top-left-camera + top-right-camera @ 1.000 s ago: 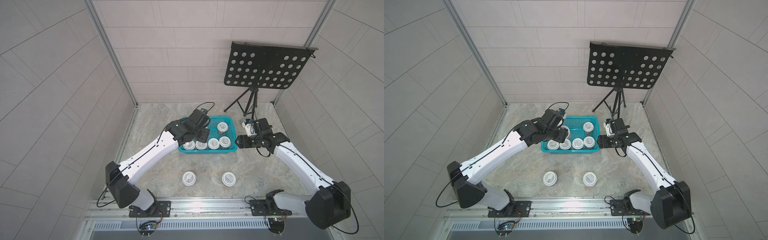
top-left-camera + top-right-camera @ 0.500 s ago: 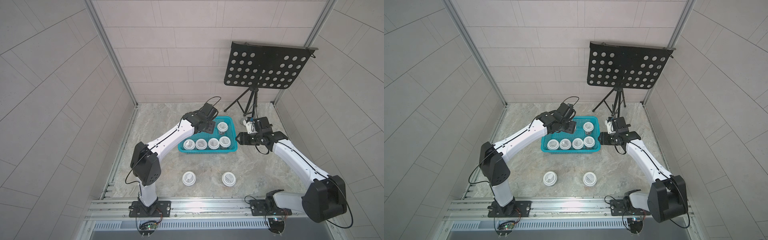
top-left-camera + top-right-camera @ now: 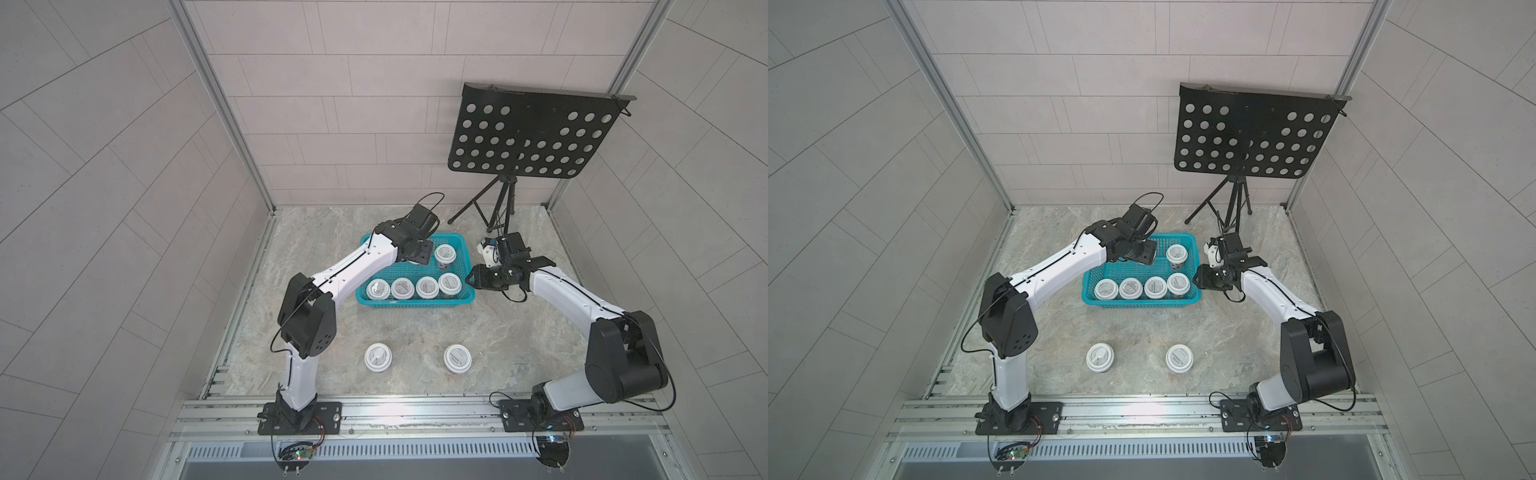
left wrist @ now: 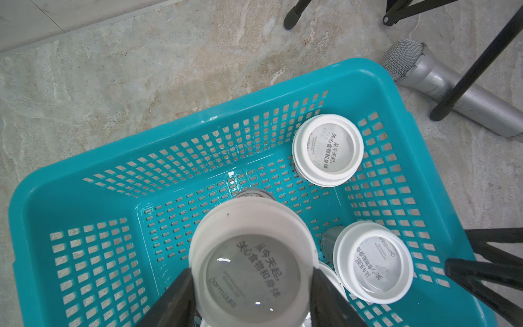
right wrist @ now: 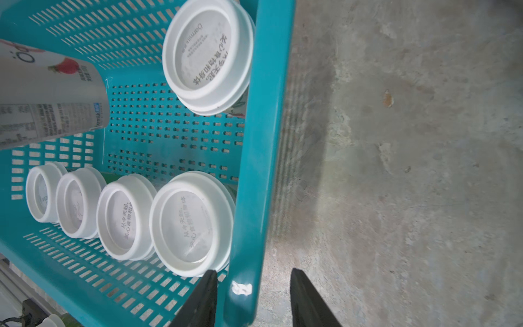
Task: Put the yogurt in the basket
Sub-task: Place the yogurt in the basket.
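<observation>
The left gripper (image 4: 252,283) is clamped on a yogurt cup (image 4: 249,223) by the sides of its lid. It holds the cup lid-up over the bare stretch of the far row in the teal basket (image 3: 415,302), probably so that it lands beside the corner cup (image 3: 444,254) at the far right. The right gripper (image 5: 252,273) straddles the basket's right rim, one finger inside and one outside, seemingly to steady it; whether it truly pinches I cannot tell. The basket sits toward the far edge of the table (image 3: 415,332). Four cups (image 3: 402,288) fill its near row, and two more cups (image 3: 378,357) wait near the front edge. Each cup is white, with a wide lipped lid printed in Chinese and a red-fruit label.
</observation>
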Controlling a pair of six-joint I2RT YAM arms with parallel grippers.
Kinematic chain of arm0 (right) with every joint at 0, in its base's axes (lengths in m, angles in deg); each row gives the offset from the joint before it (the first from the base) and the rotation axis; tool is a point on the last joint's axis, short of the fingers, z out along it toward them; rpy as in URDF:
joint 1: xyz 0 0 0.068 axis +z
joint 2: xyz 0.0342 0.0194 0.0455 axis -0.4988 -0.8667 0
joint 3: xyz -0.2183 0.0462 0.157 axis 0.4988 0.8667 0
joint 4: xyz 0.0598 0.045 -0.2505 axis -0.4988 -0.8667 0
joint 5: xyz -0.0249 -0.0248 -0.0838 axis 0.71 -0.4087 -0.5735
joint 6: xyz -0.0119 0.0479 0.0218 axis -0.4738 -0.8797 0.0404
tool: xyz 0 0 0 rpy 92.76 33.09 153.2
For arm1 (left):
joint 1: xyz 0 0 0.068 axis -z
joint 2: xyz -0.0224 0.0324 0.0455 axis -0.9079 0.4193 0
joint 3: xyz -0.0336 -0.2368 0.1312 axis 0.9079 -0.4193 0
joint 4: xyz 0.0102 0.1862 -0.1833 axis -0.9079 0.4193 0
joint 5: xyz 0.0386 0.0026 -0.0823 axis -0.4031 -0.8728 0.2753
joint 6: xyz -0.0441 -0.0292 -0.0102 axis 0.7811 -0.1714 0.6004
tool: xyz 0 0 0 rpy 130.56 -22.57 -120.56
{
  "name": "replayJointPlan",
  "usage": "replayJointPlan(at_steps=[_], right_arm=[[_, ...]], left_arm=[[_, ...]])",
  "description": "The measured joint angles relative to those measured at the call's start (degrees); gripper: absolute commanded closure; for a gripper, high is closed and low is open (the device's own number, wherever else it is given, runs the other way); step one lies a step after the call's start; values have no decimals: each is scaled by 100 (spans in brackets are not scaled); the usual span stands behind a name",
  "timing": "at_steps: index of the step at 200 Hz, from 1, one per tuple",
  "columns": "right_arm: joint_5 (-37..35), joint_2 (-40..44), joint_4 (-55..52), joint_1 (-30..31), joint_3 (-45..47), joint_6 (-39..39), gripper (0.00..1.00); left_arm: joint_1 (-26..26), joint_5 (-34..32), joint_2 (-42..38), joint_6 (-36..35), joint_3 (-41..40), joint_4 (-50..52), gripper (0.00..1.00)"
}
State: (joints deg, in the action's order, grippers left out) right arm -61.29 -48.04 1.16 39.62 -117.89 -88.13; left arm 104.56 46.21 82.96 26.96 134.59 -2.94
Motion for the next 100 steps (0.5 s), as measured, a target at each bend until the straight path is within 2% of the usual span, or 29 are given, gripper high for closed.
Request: replayJointPlan(at_steps=[37, 100], right_arm=[[94, 0, 44, 0, 2, -48, 63], [240, 0, 76, 0, 52, -52, 64]], left_arm=[[-74, 101, 354, -4, 234, 4, 37], [-114, 149, 896, -57, 678, 15, 37]])
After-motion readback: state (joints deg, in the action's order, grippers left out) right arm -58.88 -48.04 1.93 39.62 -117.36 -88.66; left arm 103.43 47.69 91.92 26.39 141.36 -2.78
